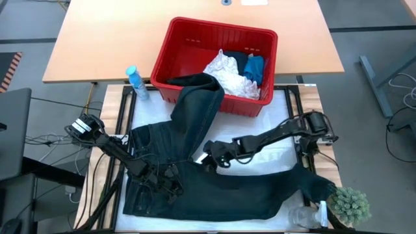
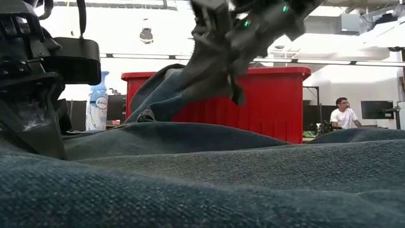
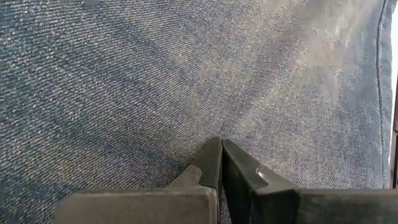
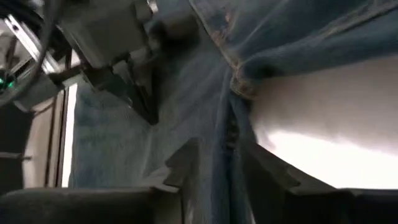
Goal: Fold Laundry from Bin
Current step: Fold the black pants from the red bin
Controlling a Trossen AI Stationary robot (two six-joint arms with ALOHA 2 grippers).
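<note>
High view: black jeans (image 1: 214, 185) lie spread on the bench (image 1: 273, 153), one leg trailing into the red bin (image 1: 179, 39). Right claw (image 1: 209, 155) is part open above the jeans; left claw (image 1: 172, 185), closed, pins denim flat.

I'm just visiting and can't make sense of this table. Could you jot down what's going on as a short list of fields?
Garment: dark jeans spread on the table, one leg draped over the bin's rim
Bin: red tub holding a white crinkled cloth and a blue one
Left gripper: fingers shut, resting on the denim
Right gripper: fingers part open above a denim fold
Nearby: spray bottle, small plant
</note>
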